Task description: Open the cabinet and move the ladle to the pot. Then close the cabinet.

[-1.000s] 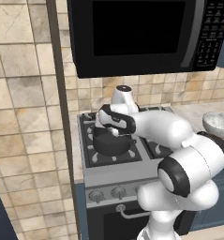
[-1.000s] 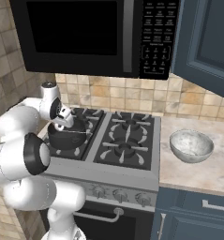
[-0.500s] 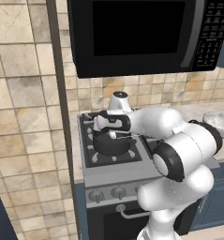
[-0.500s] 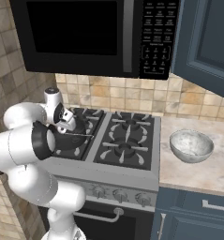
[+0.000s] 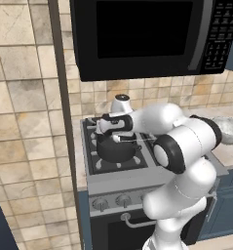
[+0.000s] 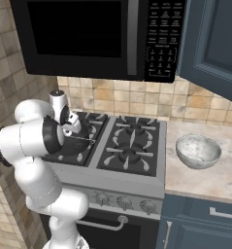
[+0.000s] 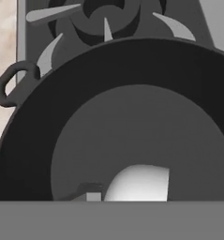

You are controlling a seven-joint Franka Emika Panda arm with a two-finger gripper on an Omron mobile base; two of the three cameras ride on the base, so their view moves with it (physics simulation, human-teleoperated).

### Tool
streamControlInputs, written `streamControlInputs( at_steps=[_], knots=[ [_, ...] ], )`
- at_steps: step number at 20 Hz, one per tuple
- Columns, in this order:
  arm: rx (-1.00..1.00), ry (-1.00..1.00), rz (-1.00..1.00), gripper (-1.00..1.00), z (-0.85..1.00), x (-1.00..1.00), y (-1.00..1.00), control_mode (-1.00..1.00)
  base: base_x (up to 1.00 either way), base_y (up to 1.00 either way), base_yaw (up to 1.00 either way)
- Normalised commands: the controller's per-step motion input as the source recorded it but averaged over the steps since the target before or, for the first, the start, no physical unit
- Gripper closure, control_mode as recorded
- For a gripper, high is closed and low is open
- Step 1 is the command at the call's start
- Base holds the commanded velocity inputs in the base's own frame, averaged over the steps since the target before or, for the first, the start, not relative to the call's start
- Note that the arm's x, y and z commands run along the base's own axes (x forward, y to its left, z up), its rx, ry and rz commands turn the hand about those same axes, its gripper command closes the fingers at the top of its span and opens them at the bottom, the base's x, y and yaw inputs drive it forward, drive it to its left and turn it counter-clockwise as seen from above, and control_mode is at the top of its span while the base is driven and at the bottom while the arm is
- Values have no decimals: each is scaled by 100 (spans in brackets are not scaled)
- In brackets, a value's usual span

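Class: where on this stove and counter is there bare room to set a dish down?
The marble counter in front of the grey bowl is bare, as are the stove's two right burners. The left side is crowded: the black pot sits there with the arm over it.

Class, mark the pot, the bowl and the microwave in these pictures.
pot [image 7: 33, 140]: hand view, dark inner wall.
bowl [image 6: 198, 151]: right base view, inside of it.
microwave [image 5: 142, 36]: left base view, dark door glass.

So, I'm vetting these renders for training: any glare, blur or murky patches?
Left base view: sharp, evenly lit; the black pot merges with the dark stove. Right base view: crisp, soft sheen inside the bowl, no harsh glare. Hand view: the pot's interior is dim grey and low-contrast, the pale ladle bowl cropped at the bottom.
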Motion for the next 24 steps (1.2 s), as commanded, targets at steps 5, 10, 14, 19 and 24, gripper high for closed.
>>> streamControlInputs(
  at_steps=[5, 10, 14, 19, 24],
  knots=[
    [-1, 0, 0, 100, -15, 21, 9, -100, 0, 0, 0],
    [-2, 0, 0, -100, -19, 14, 17, -100, 0, 0, 0],
    [0, 0, 0, -100, -2, 1, 9, -100, 0, 0, 0],
    [0, 0, 0, -100, 0, -3, 4, -100, 0, 0, 0],
    [0, -14, 0, -100, 51, -60, 0, -100, 0, 0, 0]
  ],
)
